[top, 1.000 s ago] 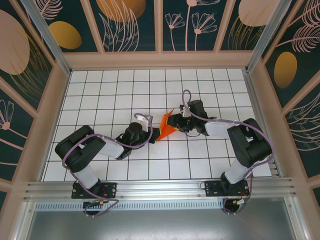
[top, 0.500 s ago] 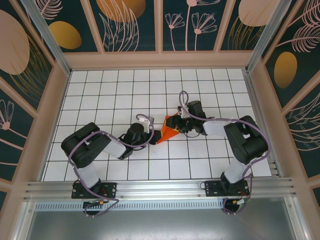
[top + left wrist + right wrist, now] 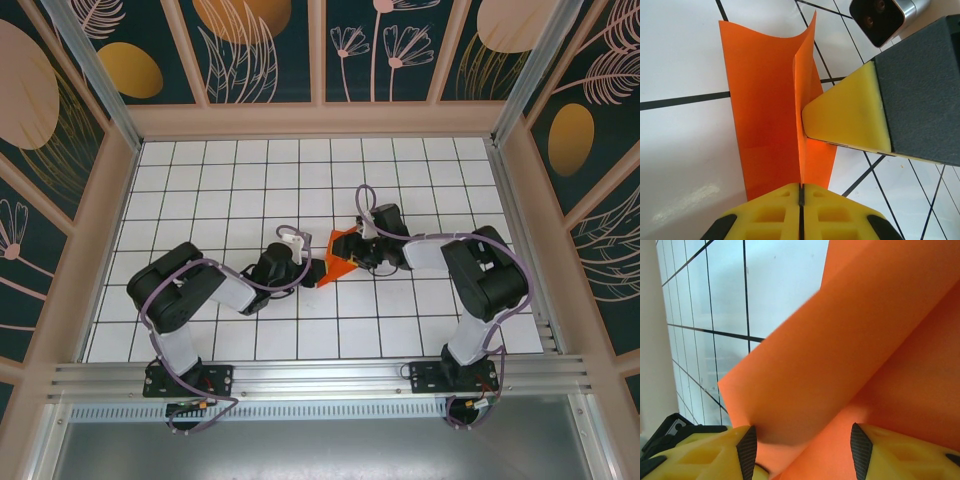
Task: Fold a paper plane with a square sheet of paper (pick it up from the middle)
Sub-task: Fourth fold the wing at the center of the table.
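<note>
The square sheet of paper (image 3: 337, 262) is bright orange and folded along a centre crease, lying low over the grid near the table's middle. In the left wrist view the sheet of paper (image 3: 765, 100) shows a flat strip with one flap standing up from the crease. My left gripper (image 3: 801, 192) is shut on the near end of that crease, at the paper's left (image 3: 318, 272). My right gripper (image 3: 804, 452) stands open, with the curled orange flap (image 3: 840, 340) between its fingers. One yellow fingertip (image 3: 845, 115) of that gripper rests against the standing flap.
The white gridded table (image 3: 230, 190) runs out to wooden frame walls (image 3: 320, 120) at the back and sides. A metal rail (image 3: 320, 378) lines the near edge, where both arm bases are bolted. The two forearms meet at the paper.
The paper has come down from a raised, pointed tilt to lie lower over the table. My left arm has come down with it, and so has my right gripper.
</note>
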